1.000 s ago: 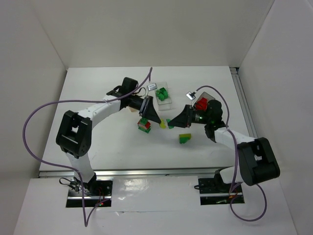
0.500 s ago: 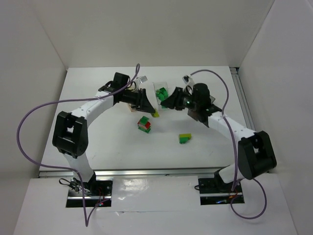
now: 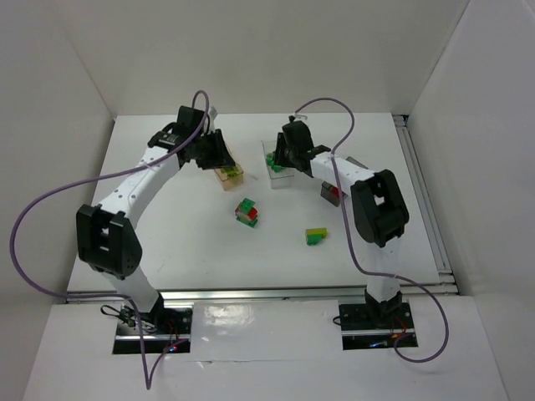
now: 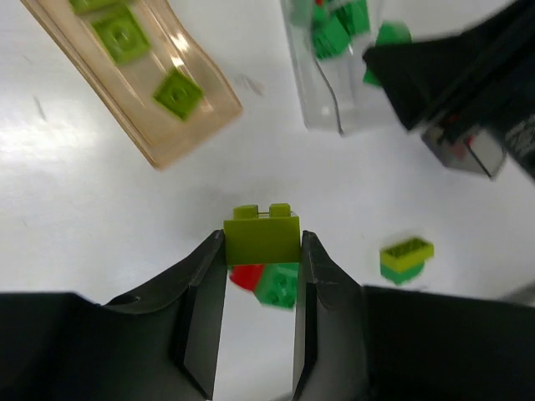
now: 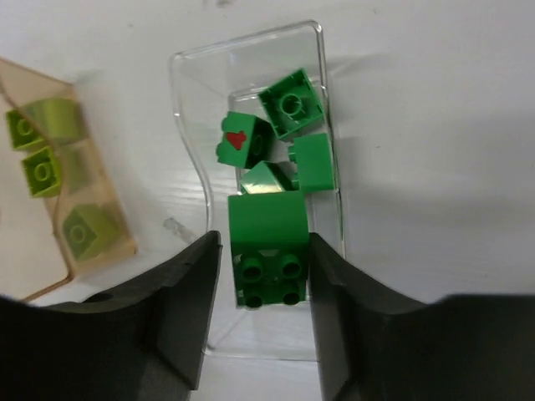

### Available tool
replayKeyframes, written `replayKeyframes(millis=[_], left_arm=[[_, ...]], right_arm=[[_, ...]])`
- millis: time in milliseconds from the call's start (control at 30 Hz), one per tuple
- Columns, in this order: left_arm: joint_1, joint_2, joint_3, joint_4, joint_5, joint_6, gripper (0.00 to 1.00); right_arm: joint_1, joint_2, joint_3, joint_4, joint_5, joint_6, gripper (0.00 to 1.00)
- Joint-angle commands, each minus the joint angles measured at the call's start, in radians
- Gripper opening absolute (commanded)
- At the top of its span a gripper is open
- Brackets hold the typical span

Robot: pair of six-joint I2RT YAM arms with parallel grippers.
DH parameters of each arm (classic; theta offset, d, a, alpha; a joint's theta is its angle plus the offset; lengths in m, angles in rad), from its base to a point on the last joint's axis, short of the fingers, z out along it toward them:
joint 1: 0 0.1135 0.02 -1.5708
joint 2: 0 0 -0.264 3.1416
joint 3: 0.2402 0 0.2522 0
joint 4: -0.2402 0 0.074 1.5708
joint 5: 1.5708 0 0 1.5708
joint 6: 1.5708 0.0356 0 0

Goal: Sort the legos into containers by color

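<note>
- The left gripper [image 4: 262, 251] is closed on a yellow-green brick [image 4: 262, 236], its jaws pinching the smooth flat sides, with two studs on the far face.
- Ahead of it, to the left, lies the orange-tan bin [image 4: 167, 149]. It is translucent plastic with rounded corners, and several yellow-green bricks [image 4: 177, 93] lie flat inside it.
- The right gripper [image 5: 266, 263] is opening to let go of a green brick [image 5: 267, 230], glossy and square, with four round studs facing the wrist camera. It is over the near end of the clear bin [image 5: 185, 125].
- The clear bin has thin, see-through walls. Inside it are several loose green bricks [image 5: 290, 104], one showing a small red patch.
- These two bins sit near each other, not touching, toward the far side of the white table [image 3: 167, 234].
- The smoky dark bin [image 3: 331, 193] sits just right of the clear one, partly hidden by the right arm [image 3: 351, 171]. Something red shows inside.
- Two stacks lie loose nearer the arm bases, well apart from both grippers: a red-and-green stack [image 3: 247, 211] and a yellow-green-on-green stack [image 3: 316, 236].
</note>
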Motion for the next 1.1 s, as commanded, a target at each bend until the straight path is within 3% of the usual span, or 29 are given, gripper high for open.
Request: replayKeyframes(millis=[0,100,133,200,233,267,300,433,533,633,700,833,1067], left_arm=[[0.023,0.113,0.12,-0.048,-0.172,-0.026,0.0],[0.032,0.22,0.215,-0.057,-0.236,-0.026,0.0],[0.032,0.248,0.264,-0.067,-0.236,-0.026,0.08],[0.042,0.34,0.326,-0.096,-0.245,-0.026,0.4],[0.042,0.369,0.358,-0.111,-0.245,-0.026,0.5],[0.042,0.393,0.413,-0.138,-0.245,-0.026,0.68],[0.042,0.413,0.43,-0.148,-0.259,-0.026,0.77],[0.042,0.44,0.456,-0.159,-0.271,-0.026,0.98],[0.031,0.369,0.432,-0.159,-0.281,-0.026,1.0],[-0.024,0.219,0.314,-0.093,-0.281,-0.004,0.89],[-0.059,0.121,0.152,-0.015,-0.221,0.05,0.82],[-0.145,-0.057,-0.035,0.082,-0.06,0.121,0.82],[-0.242,-0.059,-0.09,0.058,-0.005,0.099,0.84]], right_arm=[[0.023,0.049,0.103,-0.068,0.118,-0.038,0.55],[0.032,0.049,0.118,-0.058,0.129,-0.056,0.92],[0.041,0.049,0.127,-0.058,0.149,-0.056,0.96],[0.041,0.018,0.127,-0.068,0.161,-0.056,1.0],[0.041,0.003,0.118,-0.078,0.172,-0.056,1.0],[0.041,-0.016,0.094,-0.078,0.199,-0.056,1.0],[0.053,-0.07,0.074,-0.078,0.21,-0.056,1.0],[0.063,-0.262,-0.093,-0.065,0.275,-0.047,1.0],[0.072,-0.42,-0.25,-0.089,0.296,-0.036,0.98],[0.098,-0.57,-0.409,-0.152,0.322,0.004,0.98],[0.119,-0.638,-0.483,-0.228,0.322,0.063,0.98],[0.205,-0.773,-0.665,-0.376,0.293,0.256,0.99],[0.303,-0.798,-0.822,-0.396,0.203,0.416,0.99]])
